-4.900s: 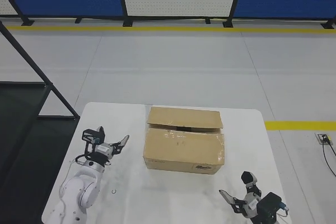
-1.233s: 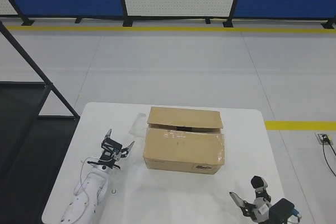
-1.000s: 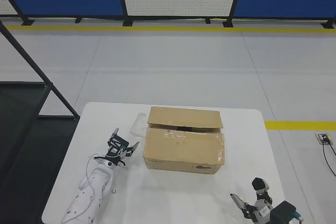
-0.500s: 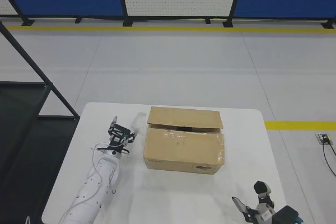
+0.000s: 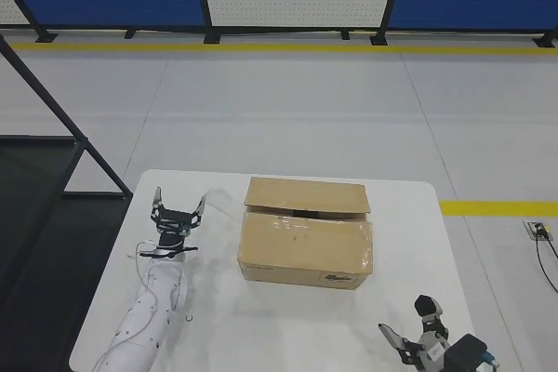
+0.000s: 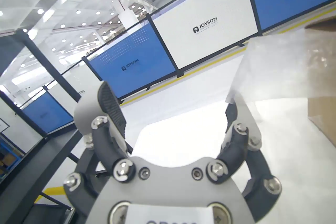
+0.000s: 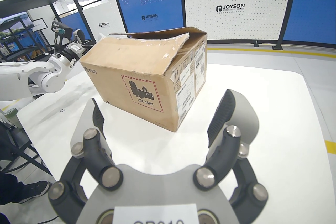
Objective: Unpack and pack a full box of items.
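Observation:
A brown cardboard box (image 5: pixel 304 234) stands mid-table, its top flaps slightly raised with a dark gap between them. In the right wrist view the box (image 7: pixel 147 78) shows a torn, lifted flap edge. My left gripper (image 5: pixel 178 212) is open to the left of the box, apart from it. A clear strip of tape (image 6: pixel 283 70) clings to one fingertip of the left gripper (image 6: pixel 168 96) and trails toward the box corner; it shows faintly in the top view as a strip (image 5: pixel 221 197). Near the table's front right corner, my right gripper (image 5: pixel 406 321) is open and holds nothing; in its own wrist view the right gripper (image 7: pixel 157 114) faces the box.
The white table (image 5: pixel 288 321) has bare surface in front of the box. A small ring-like bit (image 5: pixel 188 319) lies by the left arm. A black metal rack (image 5: pixel 37 121) stands off the table's left side. Blue and white fence panels (image 7: pixel 231 4) close the room behind.
The left gripper went up to the box's left corner, then swung left and away from it, now with the clear tape trailing from a finger. The right gripper has barely shifted.

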{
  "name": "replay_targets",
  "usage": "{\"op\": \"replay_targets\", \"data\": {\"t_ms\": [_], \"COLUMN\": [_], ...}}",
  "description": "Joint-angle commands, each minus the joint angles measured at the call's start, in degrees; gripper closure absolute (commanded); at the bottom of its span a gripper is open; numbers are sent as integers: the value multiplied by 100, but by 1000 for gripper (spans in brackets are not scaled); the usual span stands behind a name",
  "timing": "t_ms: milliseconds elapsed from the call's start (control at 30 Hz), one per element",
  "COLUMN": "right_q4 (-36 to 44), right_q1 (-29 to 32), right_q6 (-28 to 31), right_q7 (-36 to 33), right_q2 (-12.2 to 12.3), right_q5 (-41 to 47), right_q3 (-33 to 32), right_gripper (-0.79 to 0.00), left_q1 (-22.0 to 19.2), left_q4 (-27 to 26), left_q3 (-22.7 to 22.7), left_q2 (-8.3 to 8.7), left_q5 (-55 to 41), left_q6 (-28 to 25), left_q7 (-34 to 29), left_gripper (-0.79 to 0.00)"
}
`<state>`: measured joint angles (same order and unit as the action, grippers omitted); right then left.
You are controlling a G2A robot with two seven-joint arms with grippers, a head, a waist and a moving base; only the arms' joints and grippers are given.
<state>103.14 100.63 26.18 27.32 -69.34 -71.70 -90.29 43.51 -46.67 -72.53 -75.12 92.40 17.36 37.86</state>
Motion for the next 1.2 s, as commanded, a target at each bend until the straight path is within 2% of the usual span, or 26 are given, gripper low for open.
{"op": "replay_targets", "data": {"t_ms": [0, 233, 533, 800, 1167], "right_q4": [2, 17, -36, -47, -80], "right_q1": [-16, -46, -182, -308, -372], "right_q6": [13, 43, 70, 90, 125], "right_q7": [-21, -69, -163, -262, -300], "right_q2": [2, 11, 11, 13, 24], "right_q5": [4, 16, 49, 26, 13], "right_q3": [0, -12, 69, 154, 178], "right_gripper": [-785, -785, -785, -785, -785], "left_q1": [83, 496, 1131, 1329, 1415], "left_q4": [-161, -633, -1072, -1251, -1443], "left_q3": [-84, -314, -724, -921, -1182], "left_q2": [20, 104, 216, 243, 217], "left_q5": [-8, 299, 408, 346, -49], "left_q6": [48, 344, 377, 312, 572], "left_q7": [17, -36, -366, -748, -1319], "left_gripper": [-785, -785, -785, -785, -785]}}
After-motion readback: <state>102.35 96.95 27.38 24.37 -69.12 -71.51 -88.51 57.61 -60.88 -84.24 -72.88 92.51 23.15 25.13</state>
